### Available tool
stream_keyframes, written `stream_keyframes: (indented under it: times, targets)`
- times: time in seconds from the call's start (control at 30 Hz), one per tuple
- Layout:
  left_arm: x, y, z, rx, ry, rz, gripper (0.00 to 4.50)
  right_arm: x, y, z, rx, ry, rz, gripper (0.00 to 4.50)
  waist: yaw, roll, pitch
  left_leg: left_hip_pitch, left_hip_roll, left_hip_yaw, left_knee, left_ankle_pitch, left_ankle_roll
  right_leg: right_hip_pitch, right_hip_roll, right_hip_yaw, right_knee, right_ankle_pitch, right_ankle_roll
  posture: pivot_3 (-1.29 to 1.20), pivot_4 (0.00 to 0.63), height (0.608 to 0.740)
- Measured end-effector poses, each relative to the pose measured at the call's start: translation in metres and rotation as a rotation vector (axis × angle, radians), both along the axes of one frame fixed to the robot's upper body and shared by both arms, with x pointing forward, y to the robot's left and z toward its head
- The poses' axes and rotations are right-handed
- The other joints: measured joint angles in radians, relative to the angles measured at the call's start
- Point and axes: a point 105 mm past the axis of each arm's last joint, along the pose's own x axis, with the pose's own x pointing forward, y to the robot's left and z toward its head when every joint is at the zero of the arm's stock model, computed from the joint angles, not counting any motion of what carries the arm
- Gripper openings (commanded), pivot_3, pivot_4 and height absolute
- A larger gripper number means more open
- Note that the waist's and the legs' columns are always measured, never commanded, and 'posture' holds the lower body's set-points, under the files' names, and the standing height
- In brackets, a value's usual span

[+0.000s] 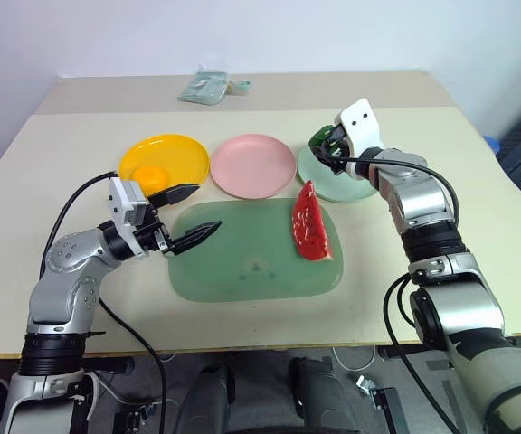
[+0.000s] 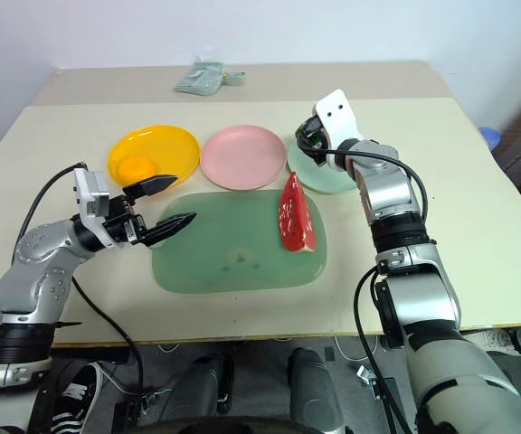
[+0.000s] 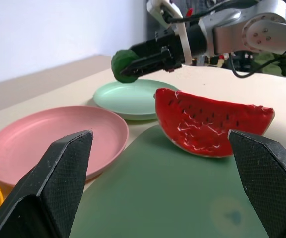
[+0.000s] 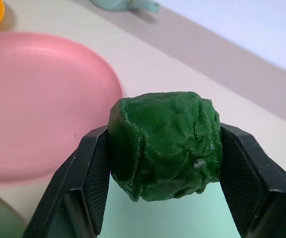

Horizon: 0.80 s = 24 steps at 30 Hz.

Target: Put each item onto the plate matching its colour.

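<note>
fruit (image 1: 151, 174) on left plate (image 1: 184, 148), wedge (image 1: 312, 225) on mat (image 1: 242, 271) (right end)

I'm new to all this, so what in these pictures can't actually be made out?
- Mint green plate: partly covered by the right gripper and arm in the eye views.
- Dark-green lump: its sides are hidden by the fingers gripping it.
- Pale bundle at the table's far edge: too small to identify.

free: mat (image 1: 242, 267) centre, btwn claws | obstacle: red slice (image 1: 311, 224) on mat's right edge
</note>
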Motion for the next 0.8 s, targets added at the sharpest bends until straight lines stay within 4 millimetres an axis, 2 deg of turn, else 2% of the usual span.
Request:
stream_keyframes:
  times: [0.33,0.47,0.53,0.6,0.7,0.8]
  targets:
    - [0.001,0.001,-0.002,0.005,0.017,0.005,4.50,0.000,-0.006,-0.007,0.004,0.012,-0.023,2.46,-0.002,0.000,0.000,0.000,0.000,0.000,0.000,0.000,0.000,0.000,0.000,0.000,0.000,0.000,0.000,0.00,0.150,0.740]
    - [0.001,0.001,0.000,0.004,0.014,0.007,4.50,0.002,-0.015,-0.019,-0.001,0.053,-0.058,2.46,-0.002,0.000,0.000,0.000,0.000,0.000,0.000,0.000,0.000,0.000,0.000,0.000,0.000,0.000,0.000,0.00,0.150,0.740]
    - [0.001,0.001,-0.001,0.004,0.017,0.008,4.50,0.000,-0.017,-0.026,0.018,0.080,-0.059,3.50,-0.002,0.000,0.000,0.000,0.000,0.000,0.000,0.000,0.000,0.000,0.000,0.000,0.000,0.000,0.000,0.00,0.150,0.740]
    - [0.001,0.001,-0.001,0.004,0.023,0.008,4.50,-0.003,-0.019,-0.033,0.059,0.118,-0.050,4.33,-0.002,0.000,0.000,0.000,0.000,0.000,0.000,0.000,0.000,0.000,0.000,0.000,0.000,0.000,0.000,0.00,0.150,0.740]
    - [0.002,0.000,0.000,0.004,0.024,0.008,4.50,-0.003,-0.022,-0.036,0.057,0.125,-0.065,4.43,-0.003,0.000,0.000,0.000,0.000,0.000,0.000,0.000,0.000,0.000,0.000,0.000,0.000,0.000,0.000,0.00,0.150,0.740]
    - [0.004,-0.002,0.005,0.004,0.014,0.003,4.50,-0.004,-0.022,-0.024,0.111,0.092,-0.054,4.43,-0.002,0.000,0.000,0.000,0.000,0.000,0.000,0.000,0.000,0.000,0.000,0.000,0.000,0.000,0.000,0.00,0.150,0.740]
